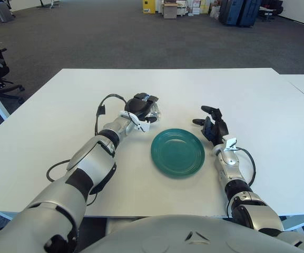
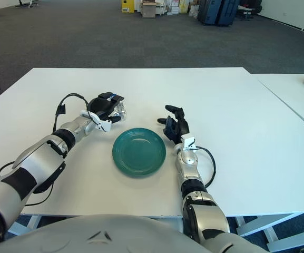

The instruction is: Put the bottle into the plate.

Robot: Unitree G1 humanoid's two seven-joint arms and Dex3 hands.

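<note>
I start from the green plate (image 1: 177,152), which lies on the white desk (image 1: 278,121) directly in front of me and has nothing in it yet. My right hand (image 1: 212,125) shows just beside the plate's right rim, at about the height of its far edge; its fingers are loosely spread and it holds nothing, so it takes no part in the work.

Beyond the plate, near its far-left rim, is my left hand (image 1: 141,108). Its fingers are curled over the clear plastic bottle (image 1: 153,112), which I can see only partly, as a transparent shape under and to the right of the fingers. The bottle seems to be low, at the desk or just above it; I cannot tell if it is already lifted.

I judge that I am at the grasping step: the hand is closed around the bottle, but the carrying is not yet done. The next move calls for a firm hold first, because a thin clear bottle can slip or be crushed. Then I should raise it a little, bring it toward me and to the right over the plate's rim, and lower it near the plate's centre before I open the fingers.
</note>
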